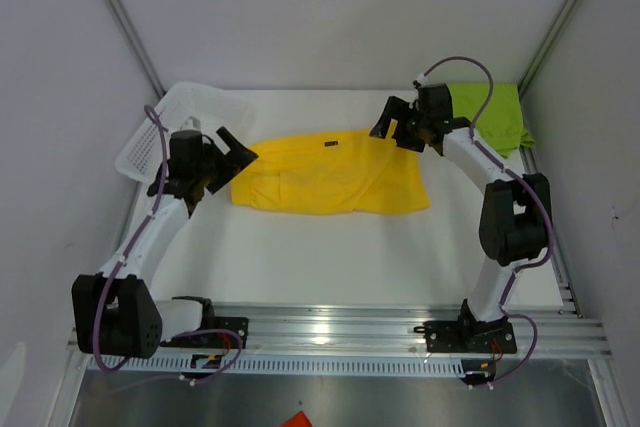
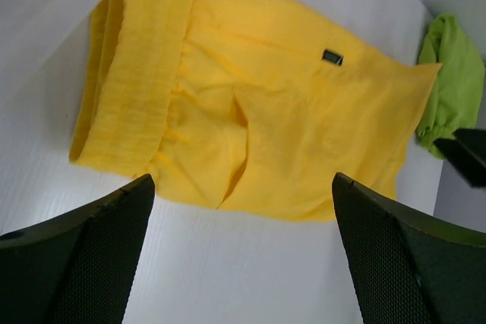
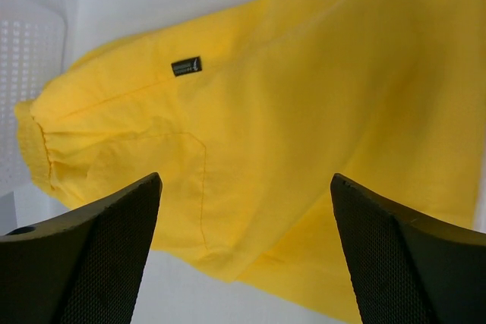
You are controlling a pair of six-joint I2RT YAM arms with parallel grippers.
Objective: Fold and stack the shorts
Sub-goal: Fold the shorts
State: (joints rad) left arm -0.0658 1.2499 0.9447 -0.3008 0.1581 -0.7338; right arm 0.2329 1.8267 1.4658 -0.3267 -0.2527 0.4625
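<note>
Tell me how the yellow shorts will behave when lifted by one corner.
The yellow shorts will probably flop and drape: the thin fabric lies flat with soft creases. Likely light, so a push may bunch them rather than slide them whole. The ribbed waistband looks thicker and may sag less.

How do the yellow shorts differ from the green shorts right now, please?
The yellow shorts lie spread out mid-way across the table; the green shorts sit in a compact heap at its far right corner. The yellow shorts cover more surface than the green shorts. Both rest on the table, unheld.
</note>
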